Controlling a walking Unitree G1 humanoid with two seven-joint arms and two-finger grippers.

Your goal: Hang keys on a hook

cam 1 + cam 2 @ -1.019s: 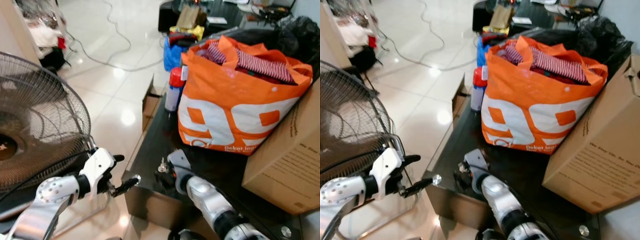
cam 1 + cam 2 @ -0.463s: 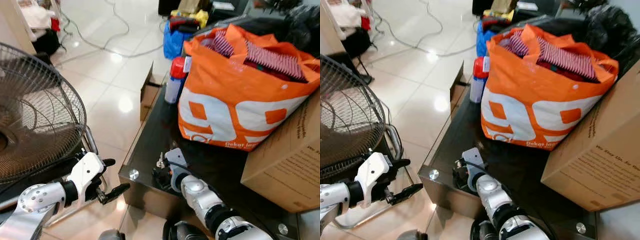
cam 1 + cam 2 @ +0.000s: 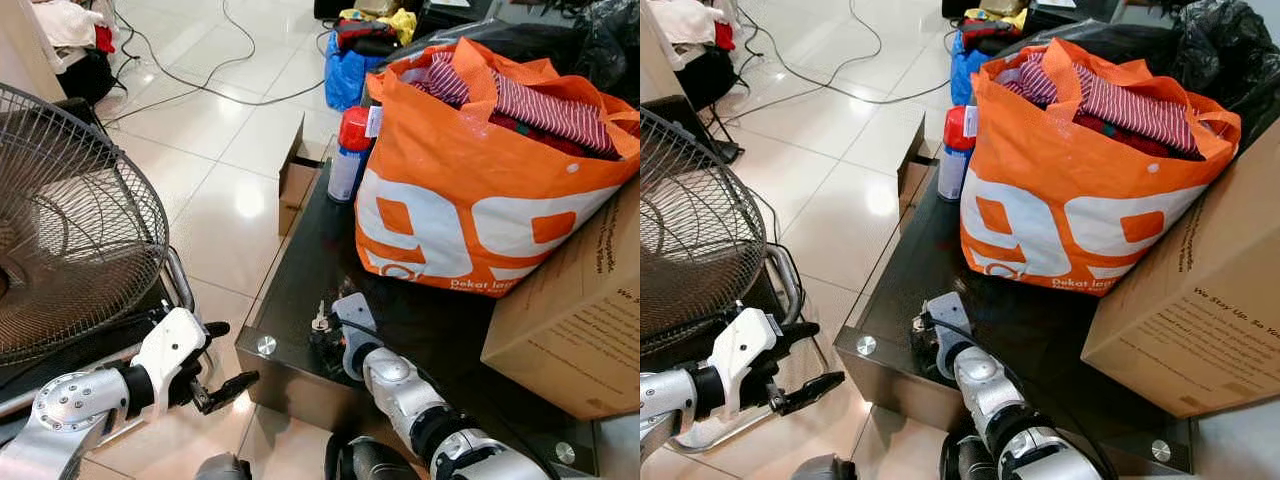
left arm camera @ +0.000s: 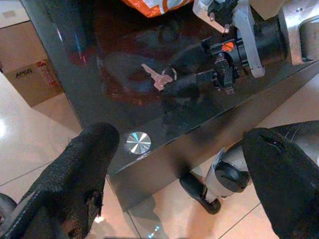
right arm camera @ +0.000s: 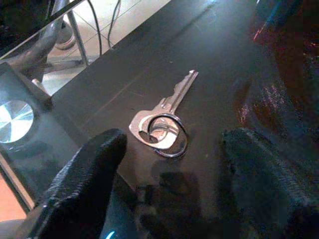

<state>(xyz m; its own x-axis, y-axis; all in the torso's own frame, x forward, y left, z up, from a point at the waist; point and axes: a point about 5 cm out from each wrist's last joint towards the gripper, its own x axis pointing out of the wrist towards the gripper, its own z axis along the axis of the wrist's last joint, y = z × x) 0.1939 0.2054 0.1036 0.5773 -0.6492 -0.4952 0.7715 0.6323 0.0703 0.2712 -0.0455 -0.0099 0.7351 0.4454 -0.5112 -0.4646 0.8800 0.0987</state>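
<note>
Since a second ago, camera and left gripper [image 3: 222,360] have dropped lower and back from the table's corner; its fingers spread wide, empty, off the glass table [image 3: 300,270] at about 8 o'clock from the keys [image 5: 162,118]. Rightward, the right gripper [image 5: 169,164] sits nearest, fingers parted and empty, straddling the ring; the key blade points away toward 1 o'clock.

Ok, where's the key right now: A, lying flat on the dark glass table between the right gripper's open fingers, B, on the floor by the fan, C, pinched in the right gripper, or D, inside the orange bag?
A: the key lies flat on the table, with the right gripper open around it.
</note>
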